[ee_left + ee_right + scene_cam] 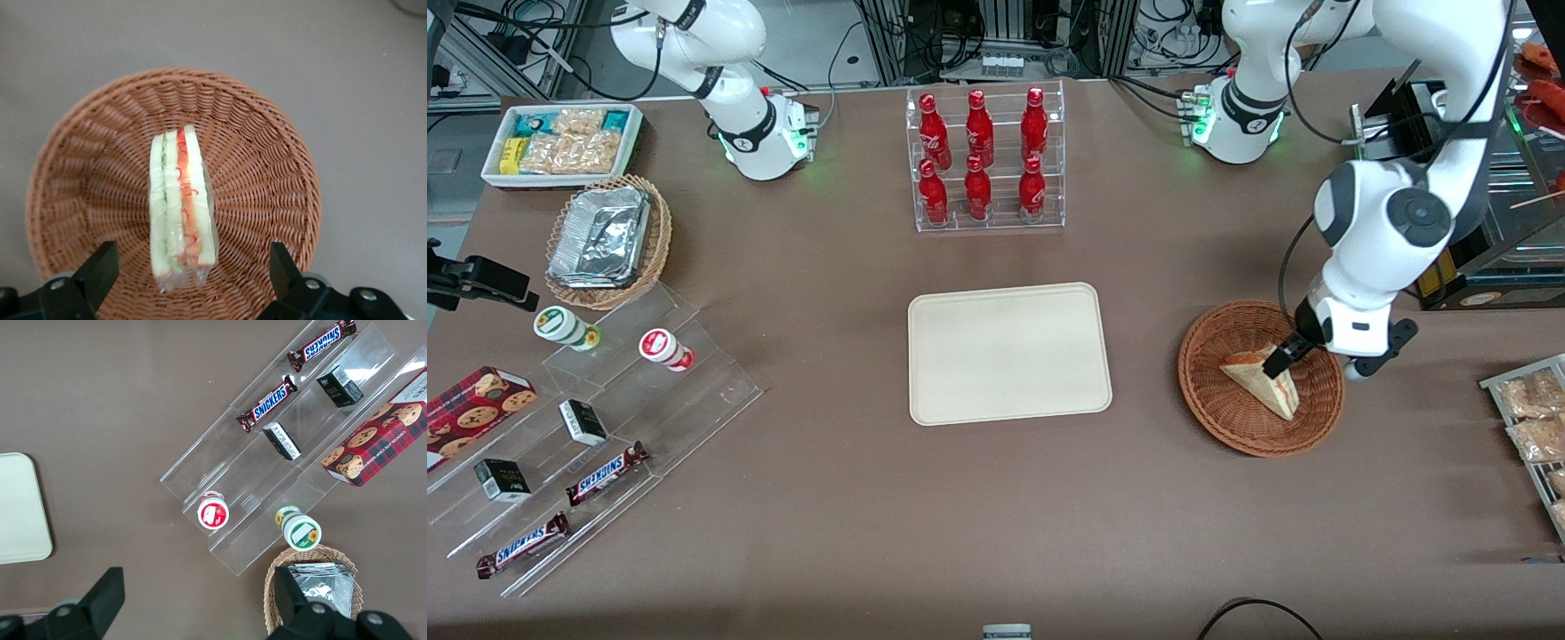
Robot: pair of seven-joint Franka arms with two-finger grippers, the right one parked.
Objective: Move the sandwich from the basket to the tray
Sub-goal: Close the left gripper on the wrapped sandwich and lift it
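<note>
We start with the table [996,498], a wide brown surface, and on it the tray [1009,352], a cream rectangle lying bare near the middle. Toward the working arm's end sits the basket [1232,409], round, shallow and reddish-brown, well apart from the tray. The sandwich [1263,380] rests inside it on the woven floor; in the wrist view it stands on one edge, with the green and red-orange filling [183,200] facing up toward the camera.

The gripper [1288,354] hangs high over the basket, well above the sandwich. Its jaws are spread wide: in the wrist view one finger [100,270] stands to each side of the wedge, with clear gaps between pads and bread. They hold nothing and touch nothing.

As for what we think could go wrong: the wedge is thin and stands on edge, so a finger that meets it before the other could tip it flat and spoil the grasp. The clear wrap looks slick, and the bread soft; a light squeeze may let it slip during the carry to the tray, while a hard one would crush it. A descent too deep could also catch the fingertips in the wicker and drag the basket along.
</note>
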